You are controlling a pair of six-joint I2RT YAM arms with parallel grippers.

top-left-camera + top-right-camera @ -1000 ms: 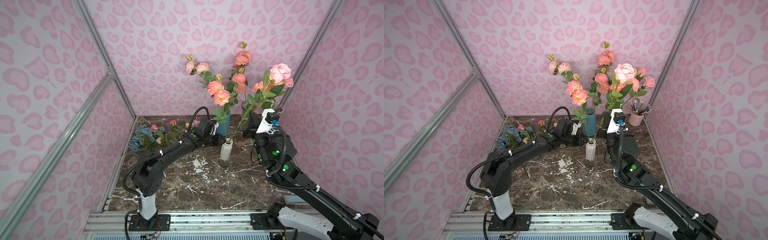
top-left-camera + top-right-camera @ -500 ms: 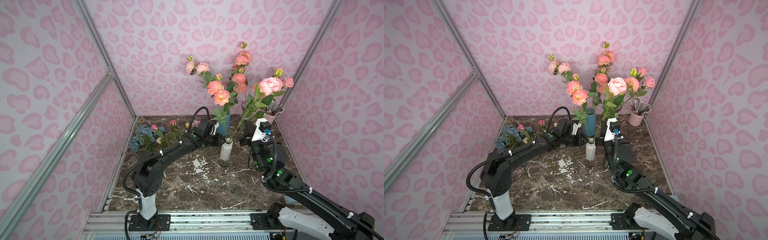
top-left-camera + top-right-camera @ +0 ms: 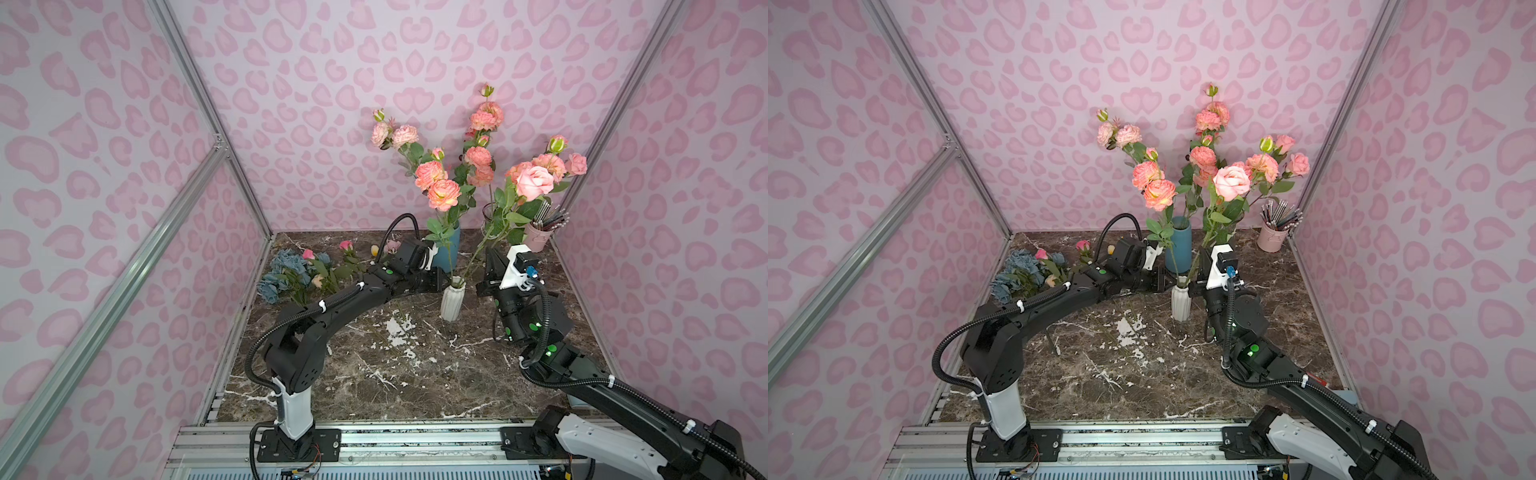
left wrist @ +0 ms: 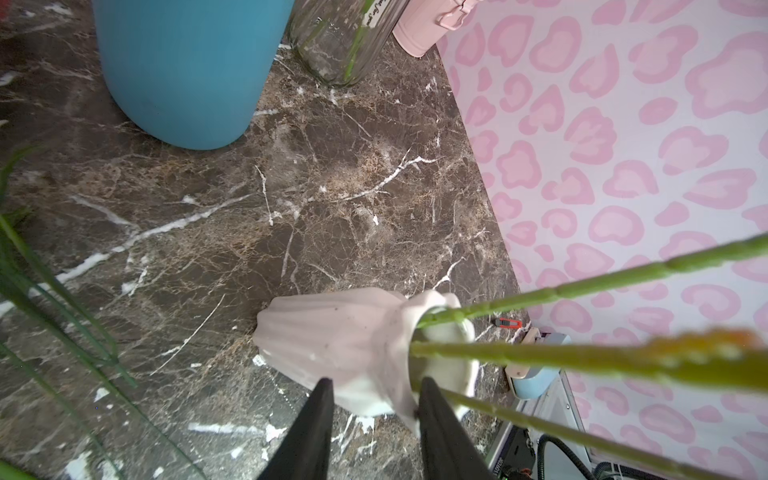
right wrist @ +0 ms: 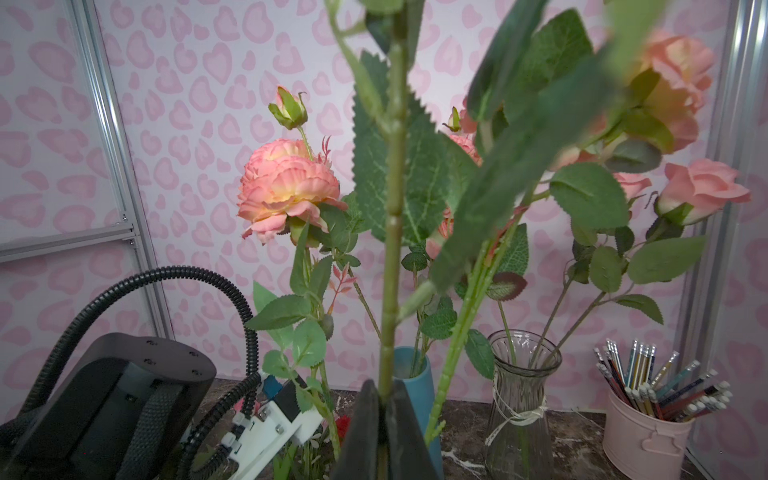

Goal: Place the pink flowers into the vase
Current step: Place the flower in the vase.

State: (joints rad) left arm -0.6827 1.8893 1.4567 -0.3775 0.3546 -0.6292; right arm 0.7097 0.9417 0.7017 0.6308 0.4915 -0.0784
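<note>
Tabletop [image 3: 395,374]: glossy dark brown marble with white veining. It is enclosed by walls [image 3: 291,104] in a pink blotch print on aluminium rails [image 3: 199,104].

White vase [image 3: 452,298]: matte, ribbed, narrow-necked, standing upright. The left arm lies low and almost level across the tabletop. The left end effector [image 4: 376,409] is part open, its black fingers [image 4: 320,415] beside the vase's neck.

The right arm is folded at the elbow with the wrist turned upward. The right end effector [image 5: 384,386] is clamped fully on a knobbly green stem [image 5: 392,249].

Pink flowers: a pink rose [image 3: 534,183] with serrated leaves stands high above the right end effector. Below that end effector, green stems slant into the vase mouth.

Just beyond both end effectors stand a smooth blue vase [image 3: 446,249] and a clear glass vase [image 5: 519,399] tied with twine, each holding salmon blooms. A pink bucket [image 5: 648,432] of pencils sits farther beyond the right end effector. A blue bunch [image 3: 286,270] lies well to the left of the left end effector.
</note>
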